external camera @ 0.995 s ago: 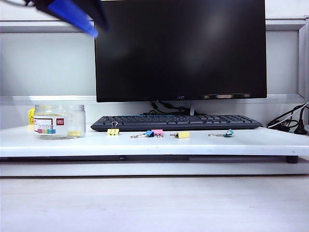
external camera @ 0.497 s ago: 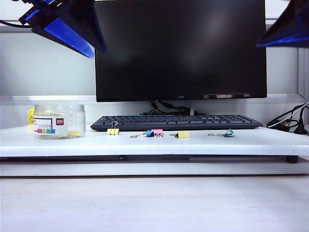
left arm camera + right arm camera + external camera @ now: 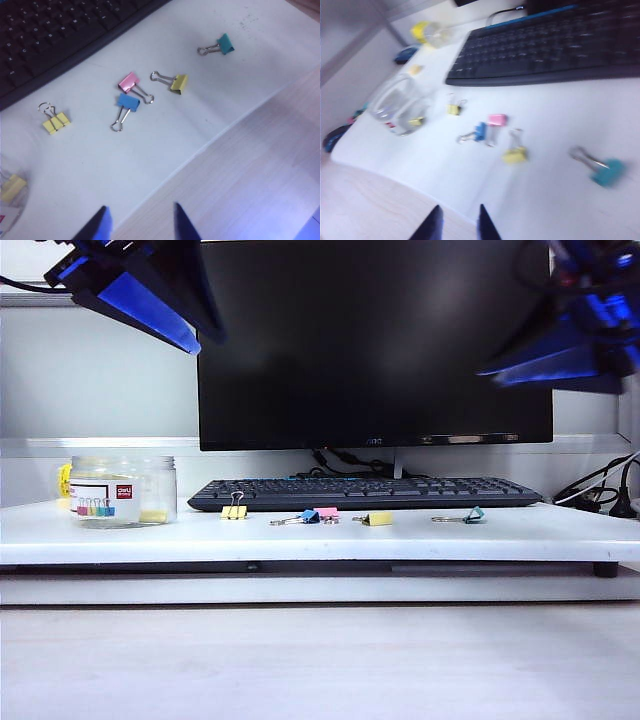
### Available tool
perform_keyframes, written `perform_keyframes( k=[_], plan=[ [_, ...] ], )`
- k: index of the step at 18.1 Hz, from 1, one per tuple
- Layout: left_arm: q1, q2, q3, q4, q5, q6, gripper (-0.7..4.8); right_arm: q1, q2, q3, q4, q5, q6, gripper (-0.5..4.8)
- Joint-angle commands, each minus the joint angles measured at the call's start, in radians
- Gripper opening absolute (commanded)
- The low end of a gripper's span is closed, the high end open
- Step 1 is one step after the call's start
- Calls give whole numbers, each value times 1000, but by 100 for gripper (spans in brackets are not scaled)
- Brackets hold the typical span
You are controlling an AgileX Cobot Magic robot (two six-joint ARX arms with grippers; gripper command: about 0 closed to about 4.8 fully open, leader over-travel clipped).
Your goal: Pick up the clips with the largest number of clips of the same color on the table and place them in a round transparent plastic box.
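White and flat, the tabletop (image 3: 420, 535) sits as a raised board on a pale wooden desk (image 3: 320, 660), with a grey wall behind it. A big black monitor (image 3: 375, 340) stands at the back, and a black keyboard (image 3: 365, 493) lies in front of it. Some dark cables (image 3: 600, 490) trail at the far right.

Near the left end of the tabletop stands the round transparent plastic box (image 3: 123, 491), a clear jar with a white and red label. One yellow clip (image 3: 11, 187) lies inside it, at the bottom.

In front of the keyboard, two more yellow clips are out on the white board. One yellow clip (image 3: 234, 510) is nearest the jar. The other yellow clip (image 3: 377, 519) is further right. Between them lie a blue clip (image 3: 309, 516) and a pink clip (image 3: 327, 512), touching each other. A teal clip (image 3: 473, 515) lies alone, furthest right.

Both arms are up high, above everything. The left claw (image 3: 140, 222) hangs over the front edge of the tabletop, its fingers a little apart and holding nothing. The right claw (image 3: 456, 222) is up on the right side; its picture is blurry, but its fingers also show a small gap with nothing between them.
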Motion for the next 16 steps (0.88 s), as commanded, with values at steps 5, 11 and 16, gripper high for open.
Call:
perform_keyframes(
  k=[5,11,16],
  plan=[
    [0,-2,0,2,0,-1,175,119,207,99,77,30,-44,193],
    [2,-2,0,-29,-23,0,175,119,331,106,183,47,-58,297],
    [9,-2,0,-37,-45,5,175,119,396,143,184,42,-58,297]
  ],
)
